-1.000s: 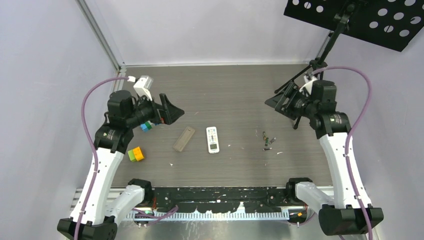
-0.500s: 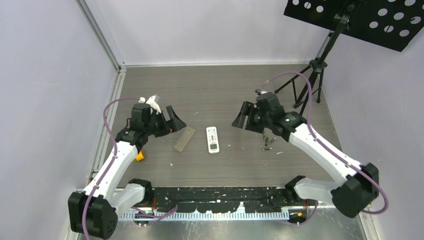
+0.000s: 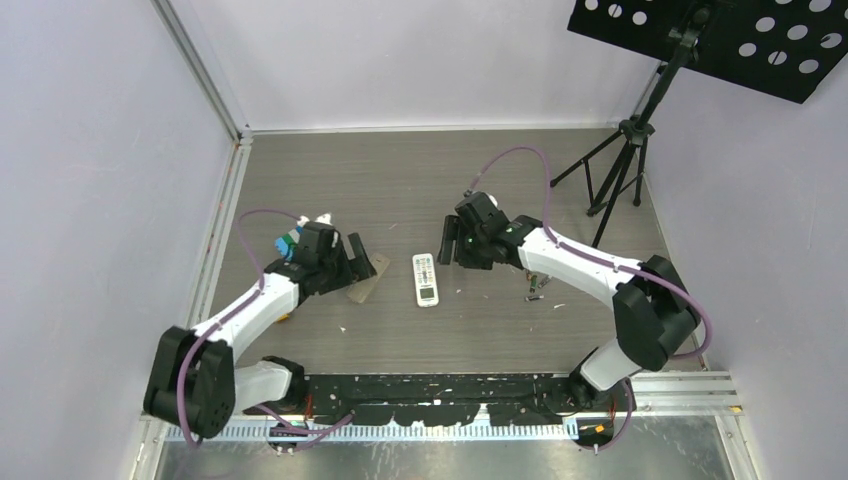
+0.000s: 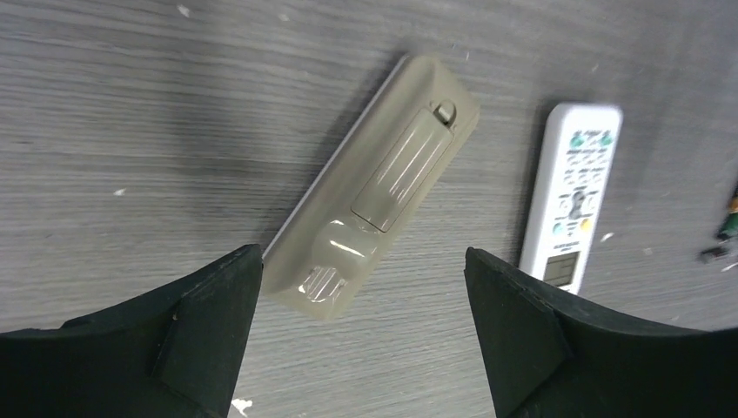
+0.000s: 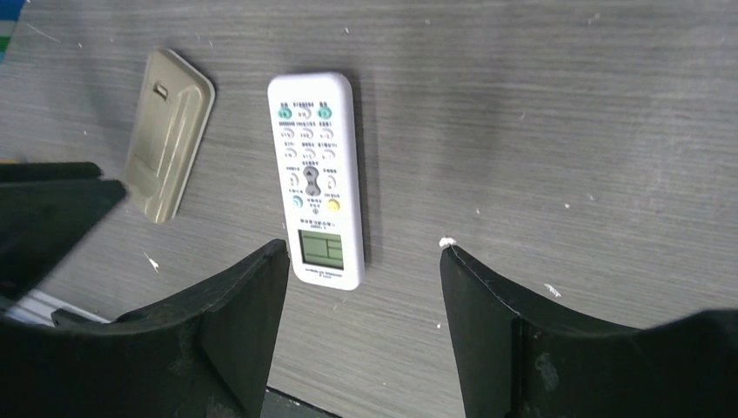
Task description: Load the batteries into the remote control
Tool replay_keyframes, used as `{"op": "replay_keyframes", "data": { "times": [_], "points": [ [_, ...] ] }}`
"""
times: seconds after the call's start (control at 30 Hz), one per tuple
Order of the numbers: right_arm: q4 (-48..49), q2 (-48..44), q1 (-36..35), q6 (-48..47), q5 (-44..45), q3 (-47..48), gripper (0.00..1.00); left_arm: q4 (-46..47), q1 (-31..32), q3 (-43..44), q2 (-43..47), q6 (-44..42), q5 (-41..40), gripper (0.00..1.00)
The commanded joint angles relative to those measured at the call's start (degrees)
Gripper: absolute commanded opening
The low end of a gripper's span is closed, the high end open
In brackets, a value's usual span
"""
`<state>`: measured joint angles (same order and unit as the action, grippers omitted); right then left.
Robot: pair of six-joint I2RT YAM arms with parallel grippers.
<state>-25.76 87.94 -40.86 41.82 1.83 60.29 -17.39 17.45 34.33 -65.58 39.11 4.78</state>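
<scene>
- At the far left we note coloured blocks [image 3: 287,245] on the table [image 3: 400,180], just beside the left arm's wrist; blue and green faces show.
- The left gripper [image 4: 361,261] hangs low over the table with its jaws wide apart. Nothing is clamped.
- A translucent grey-tan flat bar [image 4: 383,183] lies slanted on the table. Its near end sits between the left fingers [image 4: 204,318] in the wrist view. We cannot tell whether either finger touches it.
- The remote control [image 3: 426,279] lies flat at mid-table, face up, buttons and little screen showing. It rests near the bar's right side, apart from it. Neither gripper holds it.
- The right gripper [image 5: 364,252] hovers just right of the remote, jaws spread and empty. In its wrist view the screen end of the remote lies just inside the gap between the fingers.
- The batteries [image 3: 535,284], a few small dark cylinders, lie loose on the table in a small cluster well right of the remote, beneath the right forearm's line.
- At the far right stands a black tripod [image 3: 618,170] carrying a perforated black panel [image 3: 740,40].
</scene>
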Motion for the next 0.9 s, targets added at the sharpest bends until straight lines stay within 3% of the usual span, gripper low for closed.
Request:
{"op": "replay_keyframes", "data": {
  "times": [0.0, 0.17, 0.5, 0.87],
  "points": [
    [1.7, 2.0, 0.1, -1.9, 1.5, 4.3, 0.7, 4.1, 4.4, 2.4, -5.5, -3.1, -6.2, 0.87],
    [-1.5, 8.2, -0.9, -5.6, -0.4, 8.9, 0.73, 2.6, 5.8, 4.0, -6.4, -3.5, -10.7, 0.87],
    [-10.3, 18.4, -10.1, -9.9, 10.4, 18.3, 0.83, -3.0, 5.8, 3.6, 1.7, -2.1, -16.9, 0.89],
    [-14.6, 27.5, -13.6, -9.6, 19.2, 25.5, 0.82, -6.0, 5.8, 3.6, 6.6, -1.4, -17.3, 0.9]
  ]
}}
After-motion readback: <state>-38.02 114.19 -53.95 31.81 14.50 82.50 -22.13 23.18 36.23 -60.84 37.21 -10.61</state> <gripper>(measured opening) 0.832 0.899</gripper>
